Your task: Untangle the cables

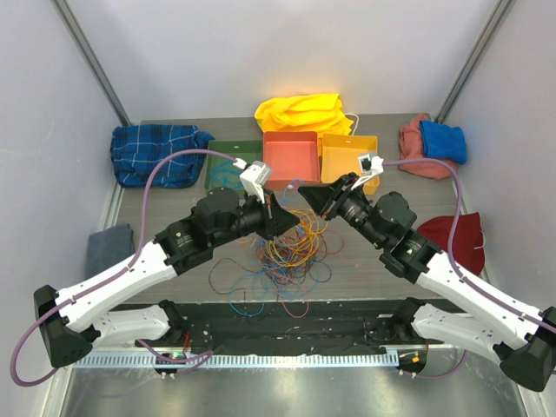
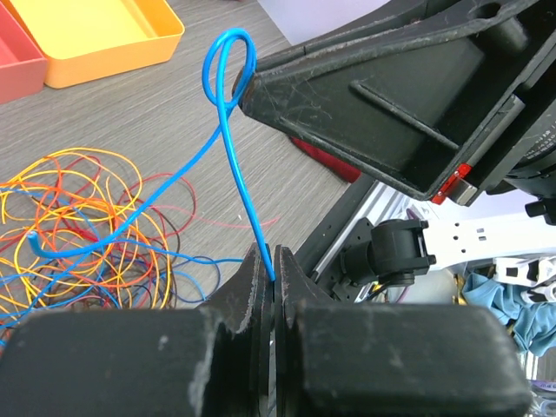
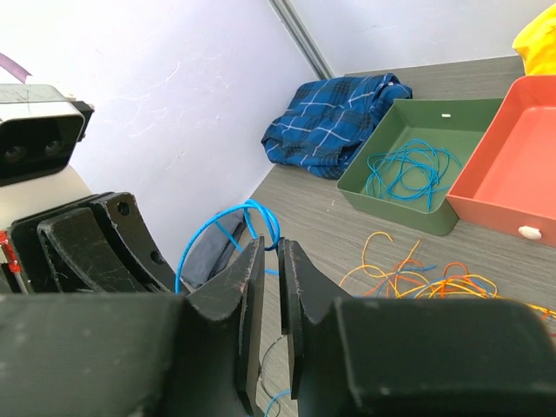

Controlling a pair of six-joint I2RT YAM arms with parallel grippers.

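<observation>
While both arms meet over mid-desk (image 1: 391, 269), the cables (image 1: 291, 252) lie under them in one loose heap of orange, yellow, red and blue. Green tray (image 3: 391, 207), behind the heap to the left: a few blue strands (image 3: 408, 169) inside. Left jaws clenched on one blue cable (image 2: 234, 165) that rises from the heap. Its top loop (image 2: 230, 65) sits at the tip of the right jaws. These show a narrow gap, and I cannot tell whether they pinch it.
</observation>
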